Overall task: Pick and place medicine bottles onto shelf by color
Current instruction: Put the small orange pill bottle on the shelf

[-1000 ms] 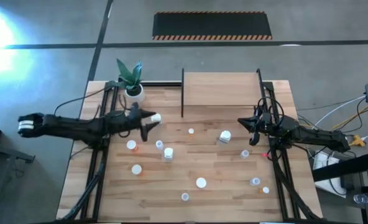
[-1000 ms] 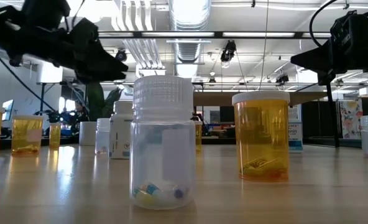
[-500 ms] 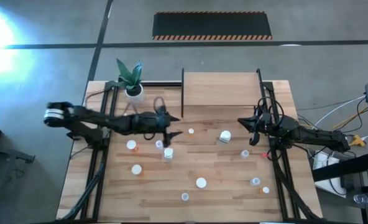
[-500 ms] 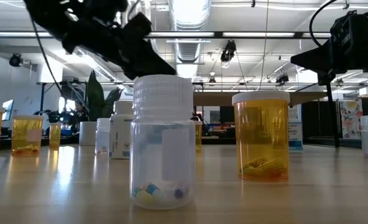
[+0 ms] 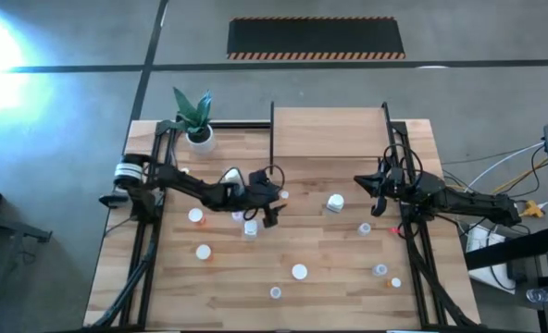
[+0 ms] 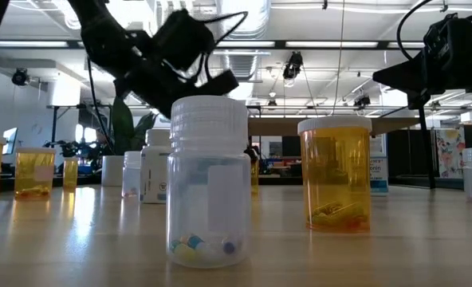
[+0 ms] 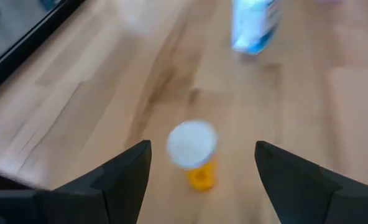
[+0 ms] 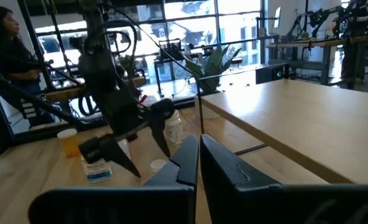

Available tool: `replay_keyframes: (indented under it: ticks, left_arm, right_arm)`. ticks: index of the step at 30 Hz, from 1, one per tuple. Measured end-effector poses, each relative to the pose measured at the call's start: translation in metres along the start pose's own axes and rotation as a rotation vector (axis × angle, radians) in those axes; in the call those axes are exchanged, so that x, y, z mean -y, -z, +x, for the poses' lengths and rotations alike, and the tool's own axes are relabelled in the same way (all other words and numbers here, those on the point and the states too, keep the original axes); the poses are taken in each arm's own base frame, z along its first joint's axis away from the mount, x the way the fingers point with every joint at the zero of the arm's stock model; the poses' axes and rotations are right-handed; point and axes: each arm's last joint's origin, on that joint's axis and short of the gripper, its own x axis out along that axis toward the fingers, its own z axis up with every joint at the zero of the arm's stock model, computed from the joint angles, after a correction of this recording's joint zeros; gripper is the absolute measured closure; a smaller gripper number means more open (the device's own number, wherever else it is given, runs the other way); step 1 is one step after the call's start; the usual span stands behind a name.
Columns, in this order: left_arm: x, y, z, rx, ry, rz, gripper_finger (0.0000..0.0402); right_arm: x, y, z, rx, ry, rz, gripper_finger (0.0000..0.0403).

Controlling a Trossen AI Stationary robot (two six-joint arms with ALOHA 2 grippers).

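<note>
Hovering over mid-table, the left gripper (image 7: pixel 202 165) has its jaws open and empty, an upright orange bottle (image 7: pixel 193 152) standing directly below and between them, near the shelf (image 5: pixel 330 134). Right gripper (image 5: pixel 378 196), jaws closed, waits farther off, so the left looks better placed.

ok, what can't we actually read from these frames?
- High view: bottle body colours, mostly only white caps show.
- Left wrist view: label on the white bottle, blurred and cut by the edge.
- Low view: left claw tips, behind the clear bottle cap.
- Right wrist view: shelf, cut off by the edge.
</note>
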Motion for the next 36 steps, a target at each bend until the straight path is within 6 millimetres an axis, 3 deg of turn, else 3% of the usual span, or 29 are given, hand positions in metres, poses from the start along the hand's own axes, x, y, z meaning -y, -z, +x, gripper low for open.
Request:
replay_keyframes:
  ticks: [6,12,24,36]
  left_arm:
    - [0.0029,0.006,0.013,-0.019,-0.064,-0.042,0.0132]
    - [0.0046,0.0071,0.0119,-0.016,-0.06,-0.094,0.0135]
    - [0.0048,0.0021,0.012,0.036,-0.05,-0.141,0.022]
    - [0.0091,0.0008,0.0109,0.05,0.004,-0.142,0.0252]
  right_arm:
    - [0.0,0.0001,0.0,0.0,0.0,0.0,0.0394]
    - [0.0,0.0001,0.0,-0.001,0.0,0.0,0.0394]
    - [0.0,0.0001,0.0,0.0,0.0,0.0,0.0394]
    - [0.0,0.0001,0.0,0.0,0.0,0.0,0.0394]
